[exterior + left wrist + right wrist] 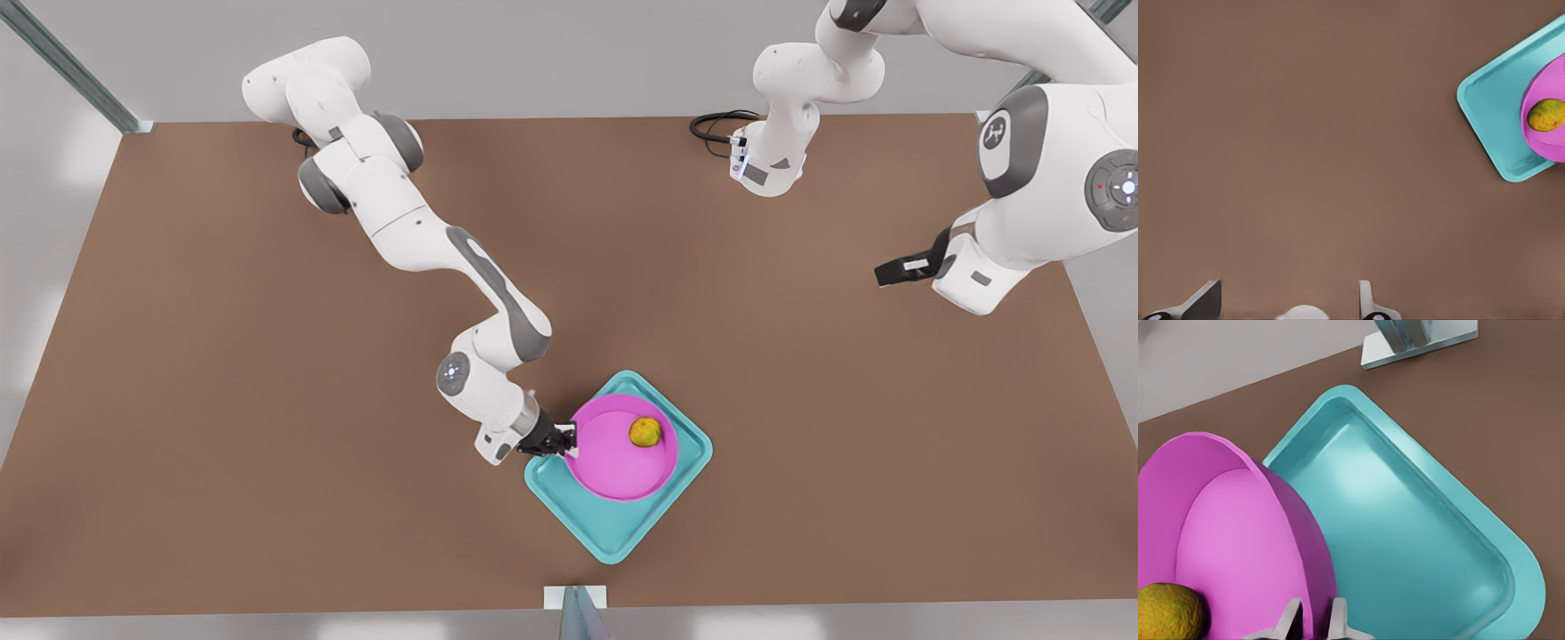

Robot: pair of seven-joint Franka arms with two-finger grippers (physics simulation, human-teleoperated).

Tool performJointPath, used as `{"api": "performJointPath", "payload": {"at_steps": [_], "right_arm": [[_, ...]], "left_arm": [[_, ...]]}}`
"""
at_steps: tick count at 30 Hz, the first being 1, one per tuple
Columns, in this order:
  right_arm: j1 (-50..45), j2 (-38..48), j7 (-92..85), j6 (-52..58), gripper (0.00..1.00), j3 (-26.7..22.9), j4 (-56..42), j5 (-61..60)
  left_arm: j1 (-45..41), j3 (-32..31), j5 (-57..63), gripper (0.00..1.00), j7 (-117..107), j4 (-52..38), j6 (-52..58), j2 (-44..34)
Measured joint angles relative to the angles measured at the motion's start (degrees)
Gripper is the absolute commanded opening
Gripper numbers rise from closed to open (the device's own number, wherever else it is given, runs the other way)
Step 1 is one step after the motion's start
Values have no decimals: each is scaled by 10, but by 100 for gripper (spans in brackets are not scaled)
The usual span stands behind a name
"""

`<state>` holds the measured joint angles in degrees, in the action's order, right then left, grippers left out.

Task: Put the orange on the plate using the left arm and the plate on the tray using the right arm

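Pinched on the plate (1238, 520) rim, right pincer (1313, 620) holds it over the tray (1405, 540) with the orange (1168, 613) aboard; next, release. Left pincer (1288, 300) waits wide at two o'clock.

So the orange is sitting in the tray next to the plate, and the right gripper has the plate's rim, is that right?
Not quite. The orange sits on the plate, not in the tray beside it, as the front view shows. The right gripper does pinch the plate's rim.
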<state>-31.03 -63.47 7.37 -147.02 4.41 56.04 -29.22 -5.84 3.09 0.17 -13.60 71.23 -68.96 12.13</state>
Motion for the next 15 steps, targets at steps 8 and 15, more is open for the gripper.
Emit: {"api": "performJointPath", "payload": {"at_steps": [8,15], "right_arm": [[17,44,4,-10,100,-4,25,5],[292,408,-71,455,100,-41,104,241]], "left_arm": [[0,3,1,100,4,0,12,-1],[-2,-5,-24,100,25,-40,36,38]]}}
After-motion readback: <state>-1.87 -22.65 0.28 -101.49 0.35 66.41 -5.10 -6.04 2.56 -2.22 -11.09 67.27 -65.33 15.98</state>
